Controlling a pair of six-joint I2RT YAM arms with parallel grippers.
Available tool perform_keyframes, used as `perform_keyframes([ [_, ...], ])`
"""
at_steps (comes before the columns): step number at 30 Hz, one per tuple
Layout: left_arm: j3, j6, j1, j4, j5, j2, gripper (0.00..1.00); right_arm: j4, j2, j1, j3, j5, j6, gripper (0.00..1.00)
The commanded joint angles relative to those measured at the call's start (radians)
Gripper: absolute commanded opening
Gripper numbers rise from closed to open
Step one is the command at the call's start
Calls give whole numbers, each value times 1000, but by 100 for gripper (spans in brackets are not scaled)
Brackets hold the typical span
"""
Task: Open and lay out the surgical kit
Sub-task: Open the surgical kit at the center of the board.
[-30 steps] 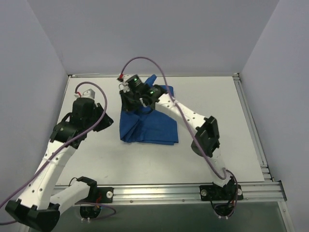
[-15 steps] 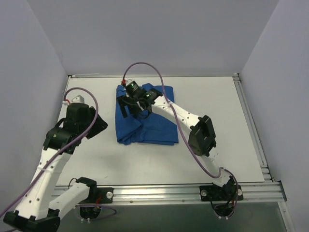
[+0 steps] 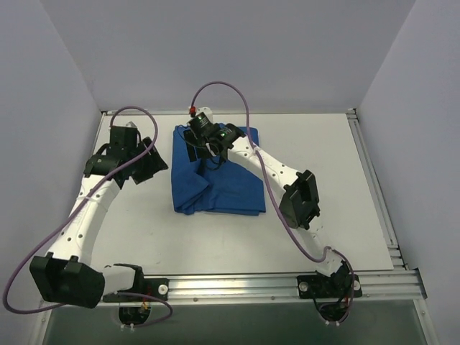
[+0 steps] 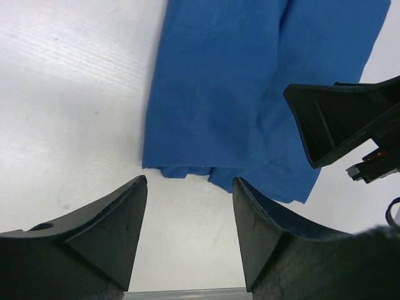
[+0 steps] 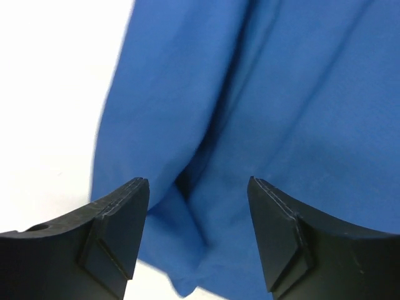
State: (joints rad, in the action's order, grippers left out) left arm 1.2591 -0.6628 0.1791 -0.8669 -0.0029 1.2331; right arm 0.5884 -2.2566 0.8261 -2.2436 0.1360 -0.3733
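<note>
The surgical kit shows as a royal-blue cloth wrap lying folded and rumpled on the white table, left of centre. My right gripper hovers over the wrap's far left part, its jaws open and nothing between them. In the right wrist view the cloth fills the frame under the open right gripper. My left gripper sits just left of the wrap, open and empty. The left wrist view has the left gripper above bare table, the cloth's edge just beyond it.
The right arm's dark wrist juts in at the right of the left wrist view. An aluminium rail runs along the near table edge and a metal frame along the right. Purple-grey walls close in the back and sides.
The right gripper opened and let the raised cloth corner drop; the flap now lies spread at the far left. The left arm swung away from the near edge toward the wrap, and its gripper opened.
</note>
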Motion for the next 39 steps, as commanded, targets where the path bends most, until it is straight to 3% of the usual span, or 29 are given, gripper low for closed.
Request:
perform_keyframes([
  [1, 34, 19, -4, 117, 119, 77, 69, 54, -47, -28, -39, 117, -53, 63],
  [6, 54, -27, 10, 218, 191, 157, 71, 62, -70, -30, -31, 191, -93, 55],
  [24, 37, -86, 19, 266, 253, 220, 70, -25, -136, -53, 52, 63, -92, 53],
  [29, 29, -86, 17, 266, 254, 221, 68, -36, -129, -56, 67, 50, -82, 26],
  [30, 29, -87, 19, 266, 254, 221, 68, -35, -127, -59, 64, 45, -82, 16],
  [33, 31, -81, 17, 258, 254, 223, 67, -47, -112, -67, 62, 31, -75, 2],
  [39, 46, -64, 17, 233, 250, 224, 67, -61, -83, -84, 73, 27, -56, 0],
])
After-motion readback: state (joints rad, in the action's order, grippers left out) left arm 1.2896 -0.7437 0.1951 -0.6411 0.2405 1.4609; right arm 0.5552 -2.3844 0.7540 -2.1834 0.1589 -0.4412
